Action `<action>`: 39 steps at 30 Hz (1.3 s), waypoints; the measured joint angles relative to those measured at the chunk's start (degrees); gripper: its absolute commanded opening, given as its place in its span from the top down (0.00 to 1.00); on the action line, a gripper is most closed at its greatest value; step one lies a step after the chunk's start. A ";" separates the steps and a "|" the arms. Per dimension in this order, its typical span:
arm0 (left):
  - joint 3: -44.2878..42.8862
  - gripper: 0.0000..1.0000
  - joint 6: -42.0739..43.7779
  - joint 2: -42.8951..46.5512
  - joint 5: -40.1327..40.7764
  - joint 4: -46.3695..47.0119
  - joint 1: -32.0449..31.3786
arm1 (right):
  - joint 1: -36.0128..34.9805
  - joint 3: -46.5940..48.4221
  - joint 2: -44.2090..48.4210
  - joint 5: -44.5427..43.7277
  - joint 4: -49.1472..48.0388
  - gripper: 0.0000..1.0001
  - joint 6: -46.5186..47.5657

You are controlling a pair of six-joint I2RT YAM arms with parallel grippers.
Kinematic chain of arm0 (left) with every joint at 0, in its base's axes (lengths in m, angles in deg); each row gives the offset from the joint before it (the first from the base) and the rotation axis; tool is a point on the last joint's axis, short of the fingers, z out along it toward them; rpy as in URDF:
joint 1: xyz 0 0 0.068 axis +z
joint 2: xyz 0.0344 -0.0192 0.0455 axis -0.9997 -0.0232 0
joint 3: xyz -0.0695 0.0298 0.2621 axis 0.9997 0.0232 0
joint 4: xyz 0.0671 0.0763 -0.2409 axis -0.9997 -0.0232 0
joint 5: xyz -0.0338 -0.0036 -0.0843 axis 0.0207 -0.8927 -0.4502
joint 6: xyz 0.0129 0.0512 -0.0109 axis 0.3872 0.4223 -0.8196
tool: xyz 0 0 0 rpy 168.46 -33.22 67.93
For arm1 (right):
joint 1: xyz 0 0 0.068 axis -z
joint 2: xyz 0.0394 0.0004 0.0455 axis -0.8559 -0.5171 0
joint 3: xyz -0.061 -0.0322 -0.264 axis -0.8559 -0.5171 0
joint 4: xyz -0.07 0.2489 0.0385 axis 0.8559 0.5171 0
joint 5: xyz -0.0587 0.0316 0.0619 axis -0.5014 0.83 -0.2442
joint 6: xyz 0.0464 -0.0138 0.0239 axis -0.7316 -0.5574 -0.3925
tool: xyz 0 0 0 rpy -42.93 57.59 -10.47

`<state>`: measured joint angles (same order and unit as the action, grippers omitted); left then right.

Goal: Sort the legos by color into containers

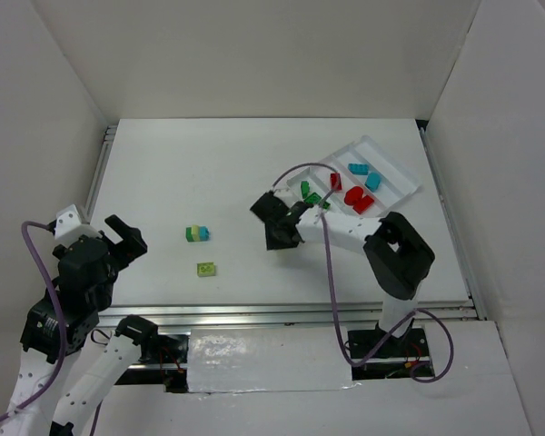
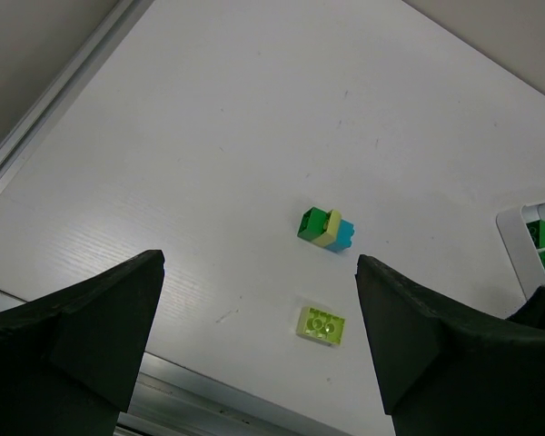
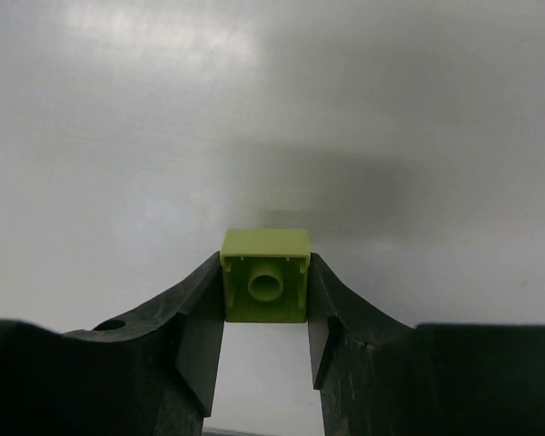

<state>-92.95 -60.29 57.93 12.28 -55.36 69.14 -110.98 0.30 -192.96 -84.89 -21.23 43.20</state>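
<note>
My right gripper (image 3: 265, 286) is shut on a pale lime-yellow lego (image 3: 265, 274), hollow underside towards the camera, held above the table. In the top view this gripper (image 1: 280, 229) is left of the white tray (image 1: 392, 163), which holds green (image 1: 310, 193), red (image 1: 357, 200) and cyan (image 1: 364, 174) legos in separate compartments. My left gripper (image 2: 259, 341) is open and empty near the table's front left (image 1: 118, 243). A stack of green, yellow and cyan legos (image 2: 326, 229) and a flat lime-yellow lego (image 2: 321, 324) lie on the table ahead of it.
A metal rail (image 1: 291, 313) runs along the table's near edge. White walls enclose the table on the left, back and right. A purple cable (image 1: 328, 263) loops along the right arm.
</note>
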 measured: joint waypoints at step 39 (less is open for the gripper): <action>0.04 0.00 1.53 1.84 -1.73 1.49 0.02 | 59.67 59.80 -32.59 8.90 11.30 0.00 1.84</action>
<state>-92.91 -58.76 59.77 10.55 -53.87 69.17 -51.31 60.10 -225.55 -75.99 -9.93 45.04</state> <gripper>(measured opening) 0.994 0.994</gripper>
